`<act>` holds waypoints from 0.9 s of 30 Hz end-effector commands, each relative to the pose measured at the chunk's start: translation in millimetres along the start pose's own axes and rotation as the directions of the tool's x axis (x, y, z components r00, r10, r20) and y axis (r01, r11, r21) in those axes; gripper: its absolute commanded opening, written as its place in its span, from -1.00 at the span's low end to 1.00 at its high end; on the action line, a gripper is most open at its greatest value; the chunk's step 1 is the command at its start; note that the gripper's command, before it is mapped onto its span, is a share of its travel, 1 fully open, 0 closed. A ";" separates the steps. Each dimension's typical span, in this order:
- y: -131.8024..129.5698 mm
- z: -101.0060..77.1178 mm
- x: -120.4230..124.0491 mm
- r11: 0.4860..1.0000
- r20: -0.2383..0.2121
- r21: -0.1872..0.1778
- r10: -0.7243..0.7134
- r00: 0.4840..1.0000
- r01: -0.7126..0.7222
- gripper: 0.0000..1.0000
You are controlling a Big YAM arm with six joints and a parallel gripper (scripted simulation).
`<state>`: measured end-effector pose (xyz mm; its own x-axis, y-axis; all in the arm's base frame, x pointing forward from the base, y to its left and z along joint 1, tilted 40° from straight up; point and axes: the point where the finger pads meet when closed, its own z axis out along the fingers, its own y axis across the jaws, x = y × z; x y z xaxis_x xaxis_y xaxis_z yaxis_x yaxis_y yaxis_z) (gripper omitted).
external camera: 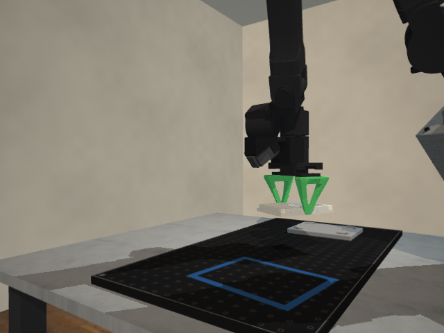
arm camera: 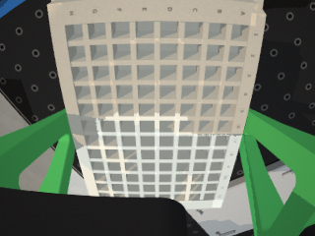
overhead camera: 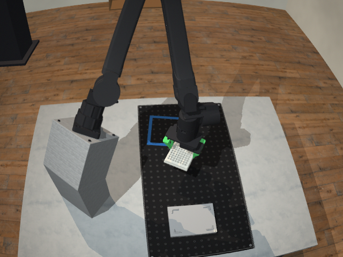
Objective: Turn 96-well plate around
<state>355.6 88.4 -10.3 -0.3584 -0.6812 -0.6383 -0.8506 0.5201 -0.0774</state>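
Note:
My gripper with green fingers is shut on the white 96-well plate and holds it in the air above the black deck, level and the right way up. In the side view the plate hangs between the fingers, well above the deck. The wrist view shows the plate from above with a green finger on each long side. The plate is skewed relative to the deck edges. The grey plate nest N1 lies empty near the front of the deck. I cannot tell which plate corner is cut off.
The blue taped outline B1 lies on the black perforated deck behind the gripper, and shows in the side view. A grey block carrying the arm base stands left of the deck.

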 end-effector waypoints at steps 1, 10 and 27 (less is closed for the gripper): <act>-11.2 -1.1 10.7 1.000 0.001 0.014 -0.021 1.000 0.021 -1.00; -24.8 -2.3 30.3 1.000 -0.002 0.011 -0.018 1.000 0.018 -1.00; -50.6 -4.7 74.2 1.000 -0.004 0.006 -0.012 1.000 0.012 -1.00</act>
<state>368.6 13.8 -49.9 -0.3674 -0.6795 -0.6351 -0.8448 0.5295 -0.0778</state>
